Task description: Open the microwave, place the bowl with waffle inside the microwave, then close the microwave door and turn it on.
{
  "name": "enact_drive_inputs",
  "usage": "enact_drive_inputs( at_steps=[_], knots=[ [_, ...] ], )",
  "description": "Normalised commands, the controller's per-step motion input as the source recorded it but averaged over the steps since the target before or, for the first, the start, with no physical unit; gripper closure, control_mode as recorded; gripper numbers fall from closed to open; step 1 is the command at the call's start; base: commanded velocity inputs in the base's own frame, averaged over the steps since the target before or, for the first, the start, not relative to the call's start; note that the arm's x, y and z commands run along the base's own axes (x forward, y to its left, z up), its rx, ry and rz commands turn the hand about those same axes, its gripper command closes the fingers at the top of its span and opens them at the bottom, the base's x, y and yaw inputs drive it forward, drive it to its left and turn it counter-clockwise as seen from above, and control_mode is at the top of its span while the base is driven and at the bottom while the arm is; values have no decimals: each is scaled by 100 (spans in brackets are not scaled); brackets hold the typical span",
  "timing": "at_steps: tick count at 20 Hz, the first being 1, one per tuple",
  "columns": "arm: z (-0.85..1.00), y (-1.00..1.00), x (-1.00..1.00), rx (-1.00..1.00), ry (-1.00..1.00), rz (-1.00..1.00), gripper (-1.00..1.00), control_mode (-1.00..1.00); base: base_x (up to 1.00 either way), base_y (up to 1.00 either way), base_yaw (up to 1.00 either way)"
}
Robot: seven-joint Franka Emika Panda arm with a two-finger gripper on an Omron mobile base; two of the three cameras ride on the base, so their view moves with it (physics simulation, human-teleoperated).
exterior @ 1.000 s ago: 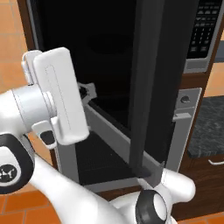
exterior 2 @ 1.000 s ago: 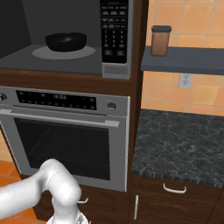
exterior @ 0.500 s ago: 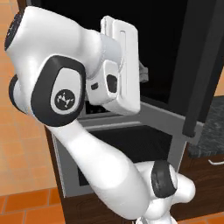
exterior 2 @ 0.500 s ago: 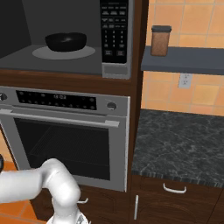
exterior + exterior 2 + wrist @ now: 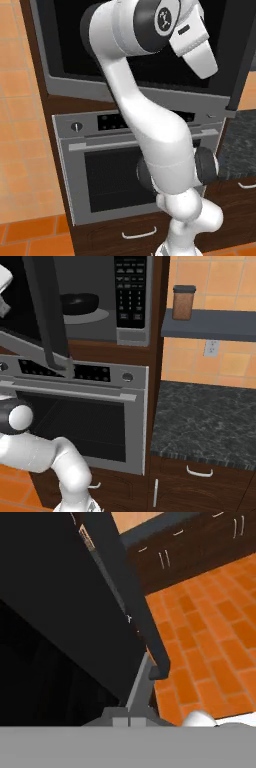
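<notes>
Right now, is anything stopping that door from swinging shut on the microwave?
Nothing visible. The bowl sits well inside the microwave, on the turntable, behind the half-open door.

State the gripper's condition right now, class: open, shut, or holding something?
Gripper: shut, holding nothing, its tips beside the microwave door.

Glossy dark glass microwave door (image 5: 140, 45) in matt grey frame; glossy black bowl (image 5: 80, 303); brushed-metal oven (image 5: 85, 406).
</notes>
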Motion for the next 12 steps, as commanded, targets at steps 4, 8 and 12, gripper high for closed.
enact_drive_inputs(
  at_steps=[4, 8, 12],
  knots=[
    [-48, -76, 100, 0, 6, 37, 100, -100, 0, 0, 0],
    [-74, -34, 100, -6, 3, 33, 100, -100, 0, 0, 0],
    [-89, -15, 100, -11, 0, 29, 100, -100, 0, 0, 0]
  ],
)
